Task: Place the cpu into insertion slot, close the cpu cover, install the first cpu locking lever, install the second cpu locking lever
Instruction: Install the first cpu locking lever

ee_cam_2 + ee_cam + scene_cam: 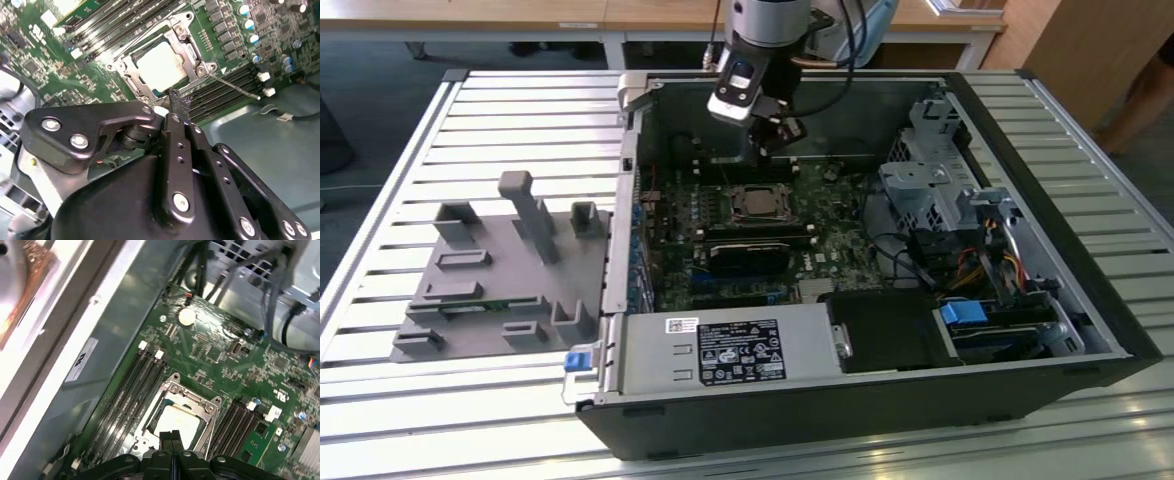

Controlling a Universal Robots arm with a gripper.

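Observation:
The cpu lies pale and square in the insertion slot on the green motherboard. The cpu cover, a thin metal frame, lies flat around it; in the first wrist view the cover frames the cpu as well. A thin locking lever sticks out from the socket's corner over the memory slots. My gripper hovers just beside the socket's edge, its black fingers pressed together with nothing between them. In the exterior view the gripper hangs above the board, just behind the socket.
The open computer case stands on a slatted table. Inside are a black card in front of the socket, a drive cage and cables at the exterior view's right, and a power supply. A grey fixture sits left.

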